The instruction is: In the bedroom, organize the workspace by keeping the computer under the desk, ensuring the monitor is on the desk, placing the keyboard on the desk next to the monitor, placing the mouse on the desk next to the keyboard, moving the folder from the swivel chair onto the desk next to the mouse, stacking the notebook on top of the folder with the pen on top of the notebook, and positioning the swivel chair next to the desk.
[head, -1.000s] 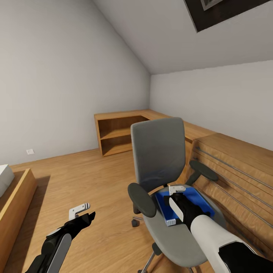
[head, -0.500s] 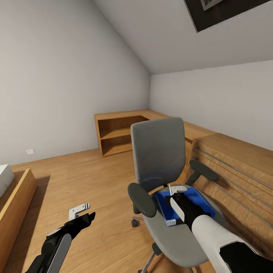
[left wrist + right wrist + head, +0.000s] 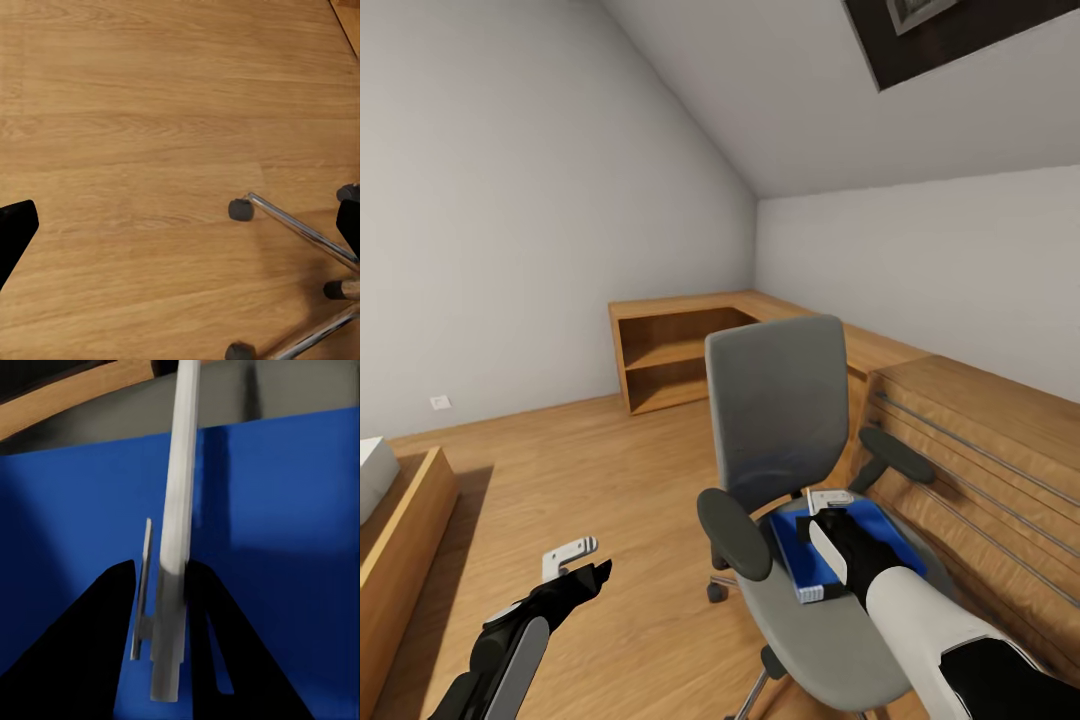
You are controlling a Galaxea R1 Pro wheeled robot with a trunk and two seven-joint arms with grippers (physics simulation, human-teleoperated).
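Right gripper down on the swivel chair seat, over the blue folder. In the right wrist view its two dark fingers pinch a white-grey pen, closed tight on the lower barrel; the pen's clip is just beside one finger, and the blue folder lies right under the pen. Folder flat on the seat, directly beneath the gripper. Left gripper hangs free over the wood floor, well apart from the chair; fingers spread, nothing between them. Chair's castor legs show past it in the left wrist view.
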